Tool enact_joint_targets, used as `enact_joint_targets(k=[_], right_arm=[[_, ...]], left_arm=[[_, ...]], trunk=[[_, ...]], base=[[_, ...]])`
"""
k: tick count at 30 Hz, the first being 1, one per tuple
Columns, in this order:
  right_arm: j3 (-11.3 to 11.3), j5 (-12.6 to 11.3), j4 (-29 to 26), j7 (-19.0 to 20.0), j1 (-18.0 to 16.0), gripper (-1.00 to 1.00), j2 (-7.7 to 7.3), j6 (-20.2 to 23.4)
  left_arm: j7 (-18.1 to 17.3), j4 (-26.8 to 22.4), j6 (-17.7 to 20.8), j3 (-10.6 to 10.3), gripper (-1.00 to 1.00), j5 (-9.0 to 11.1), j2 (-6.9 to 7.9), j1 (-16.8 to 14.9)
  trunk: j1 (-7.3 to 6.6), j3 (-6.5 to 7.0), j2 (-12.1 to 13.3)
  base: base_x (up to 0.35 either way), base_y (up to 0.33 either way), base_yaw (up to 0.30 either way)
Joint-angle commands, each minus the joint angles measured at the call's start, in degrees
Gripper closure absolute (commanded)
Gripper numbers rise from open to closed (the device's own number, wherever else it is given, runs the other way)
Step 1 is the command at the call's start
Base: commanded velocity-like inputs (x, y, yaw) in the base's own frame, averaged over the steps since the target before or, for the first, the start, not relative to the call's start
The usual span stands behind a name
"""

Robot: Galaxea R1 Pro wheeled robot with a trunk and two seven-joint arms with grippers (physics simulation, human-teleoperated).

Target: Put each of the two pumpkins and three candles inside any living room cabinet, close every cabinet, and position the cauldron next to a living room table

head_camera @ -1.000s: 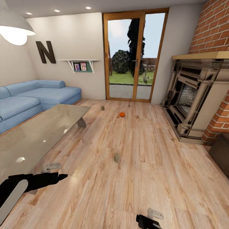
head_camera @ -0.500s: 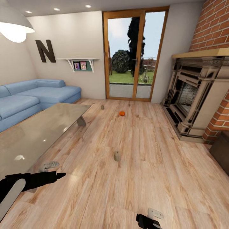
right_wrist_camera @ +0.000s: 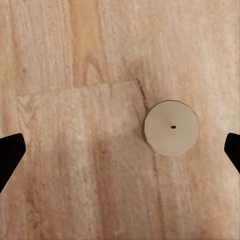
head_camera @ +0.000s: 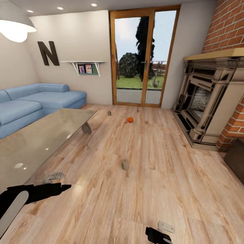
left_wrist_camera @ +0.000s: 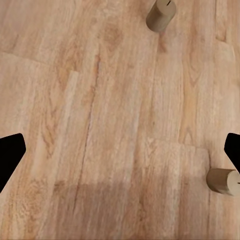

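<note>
Tool status, left arm: the left tool (head_camera: 62,187) is released, fingers spread wide, holding nothing. It hangs over the floor (head_camera: 152,189) just beside the near corner of the low table. Its wrist camera shows bare planks between the fingertips and two candles, the upper candle (left_wrist_camera: 160,15) and the lower candle (left_wrist_camera: 222,181). Both lie outside the finger span.

Floor items, head view: the far candle (head_camera: 109,113) stands near the far end of the low table. The near candle (head_camera: 125,164) stands mid-floor, well apart from the low table. One pumpkin (head_camera: 129,119) sits on the floor towards the glass door (head_camera: 144,57).

Tool status, right arm: the right tool (head_camera: 158,235) is also released and empty. Its wrist camera looks straight down on the upright candle (right_wrist_camera: 171,127).

Orientation: the upright candle's long axis is vertical. Its flat top and wick hole point up at the right tool. The near and far candles also stand on end.

Hazards:
- The upright candle sits off centre, nearer one finger. If the tool closes from this position, that finger would probably touch first and push or tip the candle.
- A tipped candle would probably roll on the smooth planks.
- Descending without centring could bring a fingertip down on the candle top.

The dark unit (head_camera: 237,162) at the right edge may be the cabinet; too little of it shows to tell.
</note>
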Motion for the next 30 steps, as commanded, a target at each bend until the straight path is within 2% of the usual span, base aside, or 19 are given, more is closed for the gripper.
enact_joint_targets(k=[1, 8, 30], right_arm=[[0.46, -0.61, 0.01, -0.28, -0.04, -1.00, -0.02, -0.30], [0.03, -1.01, 0.09, -0.28, -0.04, -1.00, -0.11, -1.66], [0.04, -1.06, 0.02, -0.20, -0.04, -1.00, -0.12, -1.84]], left_arm=[[-0.09, -0.01, 0.17, -0.05, -1.00, -0.09, 0.01, -0.04], [-0.09, -0.02, 0.10, 0.12, -1.00, -0.09, -0.06, -0.04], [-0.08, 0.06, 0.08, -0.28, -1.00, -0.34, -0.15, -0.04]], trunk=[[0.22, -0.24, -0.44], [1.76, -1.49, -3.25], [6.59, -5.44, -12.07]], base=[[0.000, 0.000, 0.000], [0.000, 0.000, 0.000], [0.000, 0.000, 0.000]])
